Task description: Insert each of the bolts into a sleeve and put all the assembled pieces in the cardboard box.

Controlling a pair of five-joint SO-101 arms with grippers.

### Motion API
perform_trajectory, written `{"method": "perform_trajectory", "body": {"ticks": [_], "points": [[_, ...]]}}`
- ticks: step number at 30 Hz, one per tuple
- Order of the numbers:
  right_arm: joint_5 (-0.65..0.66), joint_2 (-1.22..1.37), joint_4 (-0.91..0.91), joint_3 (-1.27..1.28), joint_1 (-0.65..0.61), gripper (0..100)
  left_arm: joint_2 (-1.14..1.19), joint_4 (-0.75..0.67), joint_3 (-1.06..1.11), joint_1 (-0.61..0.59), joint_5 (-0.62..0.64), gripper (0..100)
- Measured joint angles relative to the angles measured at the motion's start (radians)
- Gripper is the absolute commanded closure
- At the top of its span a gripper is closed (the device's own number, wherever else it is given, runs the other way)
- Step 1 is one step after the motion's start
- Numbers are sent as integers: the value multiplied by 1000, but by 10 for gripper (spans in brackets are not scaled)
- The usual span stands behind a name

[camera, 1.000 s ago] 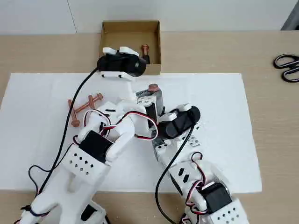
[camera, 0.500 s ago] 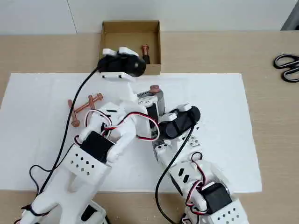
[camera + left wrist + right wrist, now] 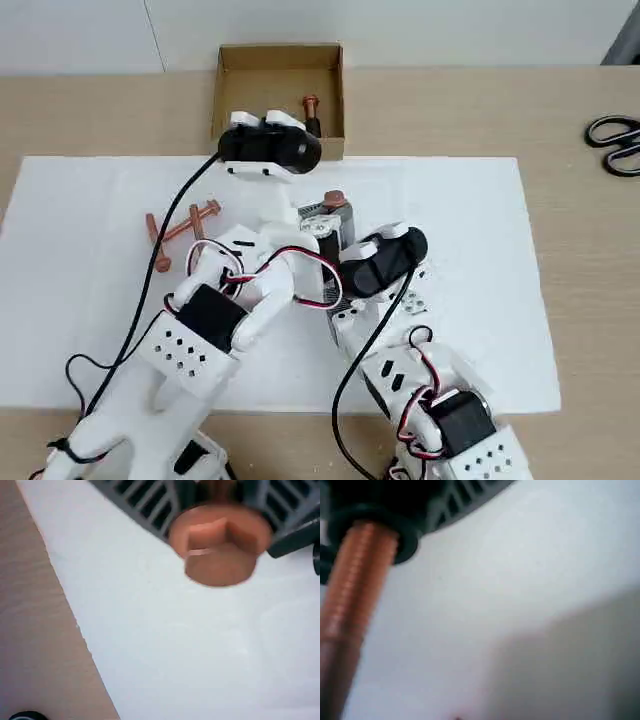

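Note:
My left gripper point(image 3: 327, 214) hangs over the middle of the white mat point(image 3: 470, 250), its grey ribbed fingers point(image 3: 140, 500) shut on a copper bolt. The bolt's head point(image 3: 335, 198) point(image 3: 220, 545) points up. Just below it my right gripper point(image 3: 330, 248) is shut on a black sleeve point(image 3: 370, 500). The bolt's threaded end is just entering that sleeve. The left arm's wires partly cover the right fingers. The cardboard box point(image 3: 280, 48) stands at the back and holds one assembled bolt and sleeve point(image 3: 311, 112).
Three loose copper bolts point(image 3: 180, 228) lie on the mat left of the grippers. Scissors point(image 3: 615, 140) rest on the wooden table at the far right. The left arm's black motor point(image 3: 270, 150) hovers just in front of the box.
My left gripper has shifted a little right and towards the right gripper, carrying the bolt with it. The right arm has stayed put.

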Motion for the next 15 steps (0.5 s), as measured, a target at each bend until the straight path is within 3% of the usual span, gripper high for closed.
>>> {"method": "perform_trajectory", "body": {"ticks": [15], "points": [[-3, 2, 2, 2, -2, 995, -11, 84, 0, 29, -8, 994]]}}
